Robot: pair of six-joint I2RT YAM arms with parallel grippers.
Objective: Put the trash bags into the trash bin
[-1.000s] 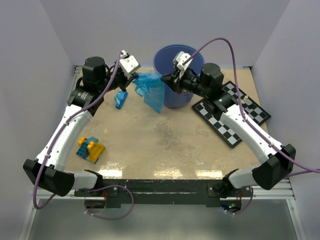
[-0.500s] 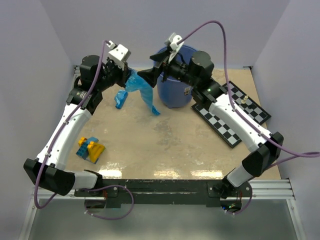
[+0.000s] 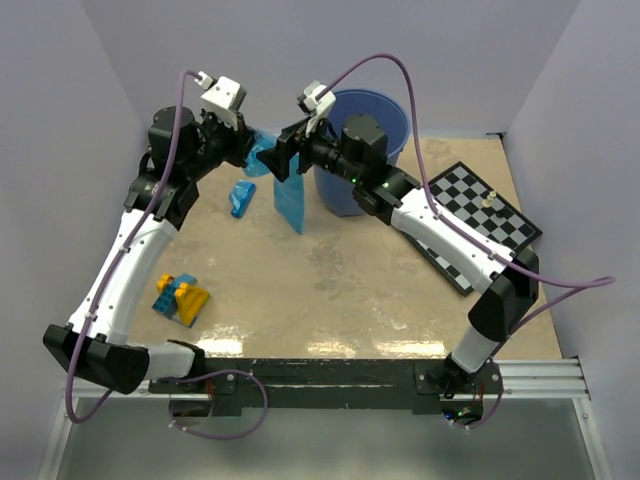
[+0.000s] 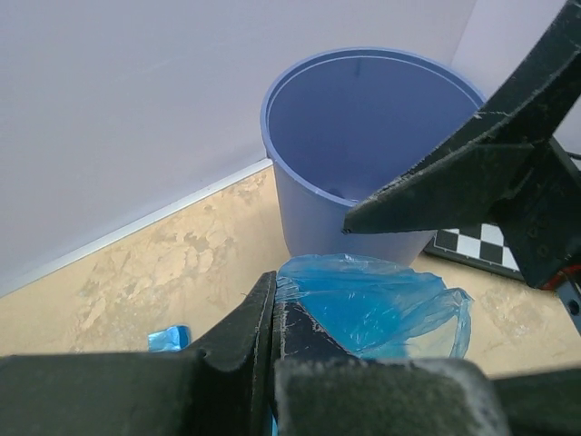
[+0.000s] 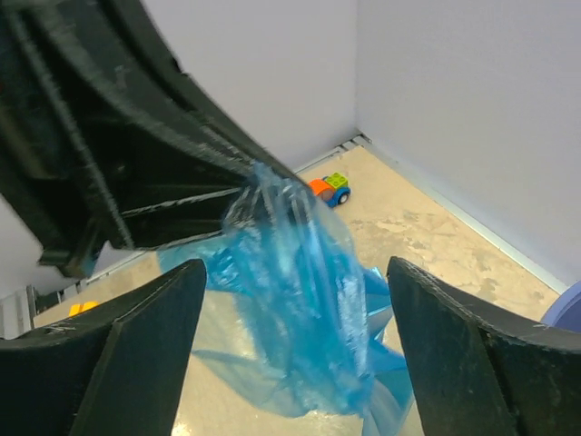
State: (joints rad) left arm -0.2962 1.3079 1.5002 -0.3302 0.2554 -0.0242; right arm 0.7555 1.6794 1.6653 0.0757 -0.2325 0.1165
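Counting gave one trash bag (image 3: 291, 200), one trash bin (image 3: 338, 192), two grippers, one chessboard (image 3: 482, 214), one cluster of yellow-and-blue toy blocks (image 3: 181, 298), one small toy car (image 5: 331, 187), and one small blue piece (image 3: 241, 197) on the table below the left gripper (image 3: 253, 153); whether that piece was film or a block could not be told. The bag hung from the left gripper's tip, trailing down in front of it, with the bin just beyond. The left gripper's jaws were pressed together on the bag's top edge. Facing it, the right gripper (image 3: 283, 160) stood wide open, a finger on each side of the hanging film, clamping nothing.
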